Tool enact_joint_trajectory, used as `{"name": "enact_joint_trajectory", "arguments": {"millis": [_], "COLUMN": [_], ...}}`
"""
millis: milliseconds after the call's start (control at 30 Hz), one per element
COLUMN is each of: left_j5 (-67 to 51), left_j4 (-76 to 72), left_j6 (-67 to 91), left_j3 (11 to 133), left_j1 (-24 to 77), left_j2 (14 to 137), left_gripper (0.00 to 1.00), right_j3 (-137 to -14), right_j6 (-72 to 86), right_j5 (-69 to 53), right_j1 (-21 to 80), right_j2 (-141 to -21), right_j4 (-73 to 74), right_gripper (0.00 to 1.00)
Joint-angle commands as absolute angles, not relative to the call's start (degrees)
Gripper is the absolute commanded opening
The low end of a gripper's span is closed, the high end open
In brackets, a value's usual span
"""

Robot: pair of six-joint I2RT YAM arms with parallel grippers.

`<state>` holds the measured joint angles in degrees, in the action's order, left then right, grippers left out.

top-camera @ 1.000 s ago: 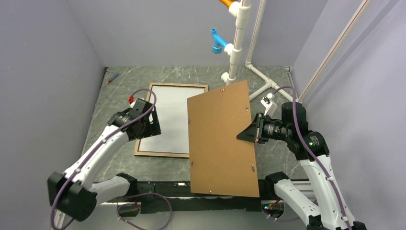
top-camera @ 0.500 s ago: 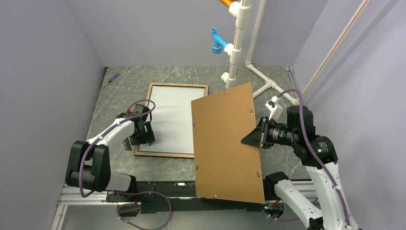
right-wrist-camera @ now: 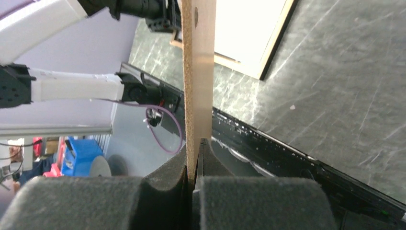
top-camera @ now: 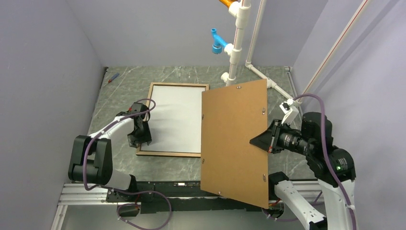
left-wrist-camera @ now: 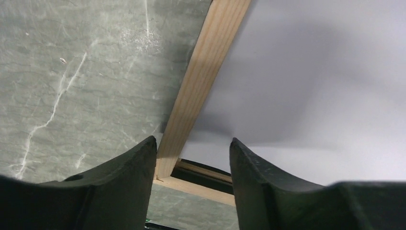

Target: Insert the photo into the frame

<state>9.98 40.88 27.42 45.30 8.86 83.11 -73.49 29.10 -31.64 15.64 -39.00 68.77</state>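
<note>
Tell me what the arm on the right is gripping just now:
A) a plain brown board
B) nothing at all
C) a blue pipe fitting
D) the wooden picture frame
A: the right gripper is shut on the edge of the brown board and holds it up off the table, while the frame lies flat on it.

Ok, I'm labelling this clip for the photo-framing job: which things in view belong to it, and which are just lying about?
Job: frame; photo, white side up inside it; brown backing board, clamped in the right hand; left hand, open over the frame's near left corner.
Lying about: white pipe stand with a blue fitting; small red-and-blue item at the far left corner of the table.
</note>
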Motion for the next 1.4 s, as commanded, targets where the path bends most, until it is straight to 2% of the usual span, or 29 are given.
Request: {"name": "enact_joint_trajectory", "arguments": {"millis": [0, 67, 133, 267, 333, 367, 633, 1000, 1167, 1333, 1367], "left_j5": [3.2, 2.4, 1.8, 1.6, 2.0, 2.5, 5.6, 7.4, 9.5, 9.7, 10.0], "left_j4": [35.5, 35.3, 35.1, 34.9, 35.2, 35.5, 37.8, 40.2, 43.3, 44.8, 45.1], "left_j6": [28.3, 28.8, 29.4, 30.8, 31.8, 32.2, 35.8, 38.2, 38.7, 39.3, 39.6], "left_j3": [42.4, 41.3, 40.0, 38.2, 37.9, 38.1, 38.5, 36.2, 36.1, 35.9, 36.2], "left_j1": [10.3, 11.1, 12.2, 14.9, 17.1, 18.5, 29.1, 34.7, 34.9, 35.0, 35.1], "left_j2": [80.9, 79.9, 79.2, 78.5, 78.1, 78.0, 76.8, 71.4, 68.6, 65.3, 65.1], "left_gripper": [0.54, 0.47, 0.33, 0.14, 0.02, 0.0, 0.0, 0.0, 0.0, 0.0, 0.05], "right_j3": [-80.7, -82.3, -83.9, -86.9, -88.3, -88.7, -89.5, -87.7, -85.4, -80.6, -80.0], "right_j6": [32.1, 33.0, 33.9, 35.0, 35.3, 35.4, 39.1, 40.4, 39.3, 38.8, 38.9], "right_j5": [-28.7, -28.6, -28.9, -27.5, -26.1, -25.5, -21.5, -18.7, -21.0, -28.7, -30.1], "right_j1": [15.8, 15.8, 15.9, 16.0, 16.1, 16.2, 19.3, 22.7, 23.0, 22.9, 22.9], "right_j2": [-37.5, -37.5, -37.1, -36.6, -36.6, -36.6, -37.6, -37.5, -37.3, -37.9, -38.2], "right_j4": [65.0, 64.1, 62.8, 60.8, 60.5, 60.1, 57.6, 55.9, 54.3, 51.4, 50.8], "right_gripper": [0.0, 0.0, 0.0, 0.0, 0.0, 0.0, 0.0, 0.0, 0.0, 0.0, 0.0]}}
